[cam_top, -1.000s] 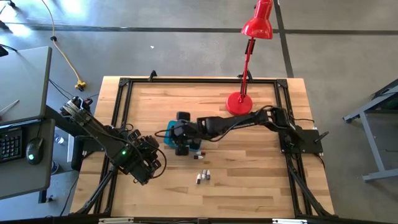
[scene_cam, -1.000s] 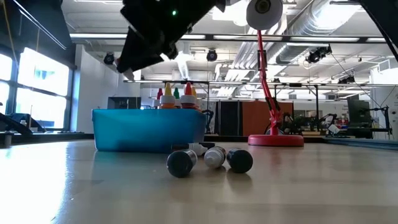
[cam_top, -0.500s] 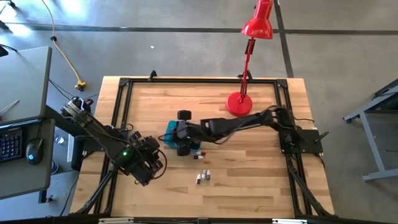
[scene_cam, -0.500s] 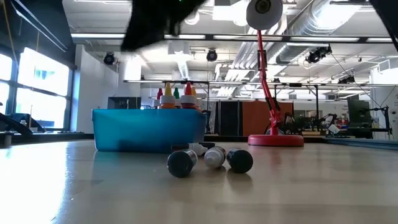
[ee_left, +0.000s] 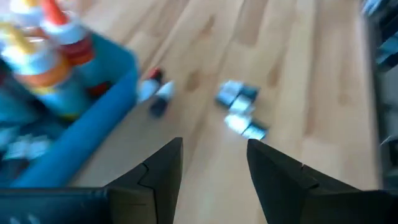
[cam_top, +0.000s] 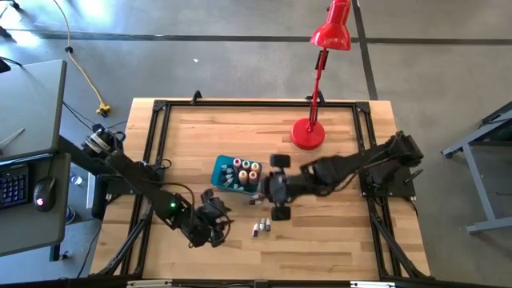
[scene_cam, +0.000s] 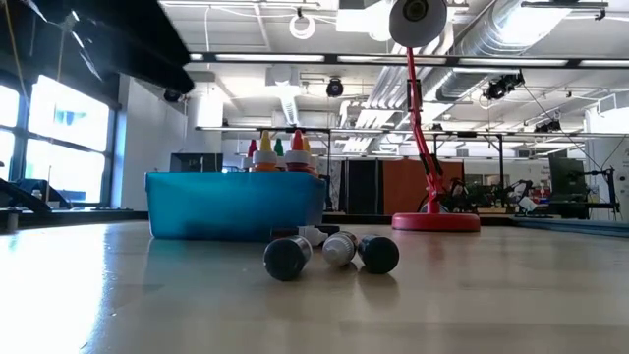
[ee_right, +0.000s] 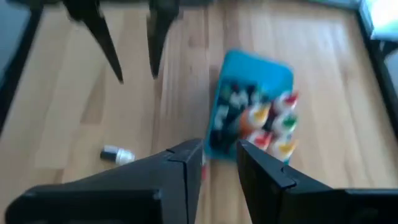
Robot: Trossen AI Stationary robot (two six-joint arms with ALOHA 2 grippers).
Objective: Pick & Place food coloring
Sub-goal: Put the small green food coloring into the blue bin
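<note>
Several food coloring bottles [cam_top: 242,170] stand upright in the blue tub [cam_top: 222,174]; we note five more [cam_top: 262,227] lying outside it. Right gripper [cam_top: 278,186] and left gripper [cam_top: 214,225] flank the tub, fingers parted, empty.

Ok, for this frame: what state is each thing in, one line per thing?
Teal tub: upright on the table, holding bottles.
Bottles in tub: big ones standing, small ones lying.
Five loose bottles: lying on their sides in front of the tub.
Left end effector: open, empty.
Right end effector: slightly open, empty.
Red lamp: standing.
</note>
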